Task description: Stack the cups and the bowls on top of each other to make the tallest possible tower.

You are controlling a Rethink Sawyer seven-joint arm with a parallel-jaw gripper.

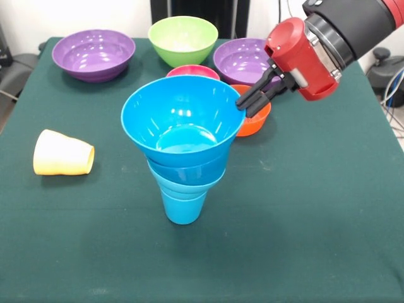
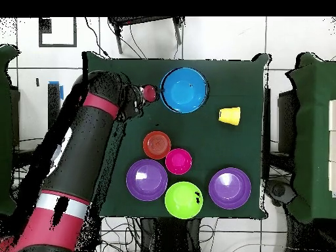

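The tower (image 1: 183, 164) stands mid-table: a sky-blue cup (image 1: 183, 205) with blue bowls nested in its mouth, the widest blue bowl (image 1: 183, 117) on top. My gripper (image 1: 243, 107) reaches in from the right, its fingers close together on that top bowl's right rim. From overhead the gripper (image 2: 157, 93) meets the left edge of the blue bowl (image 2: 184, 90). A pale yellow cup (image 1: 62, 153) lies on its side to the left, apart from the tower, and shows overhead too (image 2: 230, 115).
An orange bowl (image 1: 255, 123) sits just under and behind my gripper, a pink-red bowl (image 1: 192, 71) behind the tower. Two purple bowls (image 1: 93, 54) (image 1: 243, 60) and a lime green bowl (image 1: 183, 39) line the far edge.
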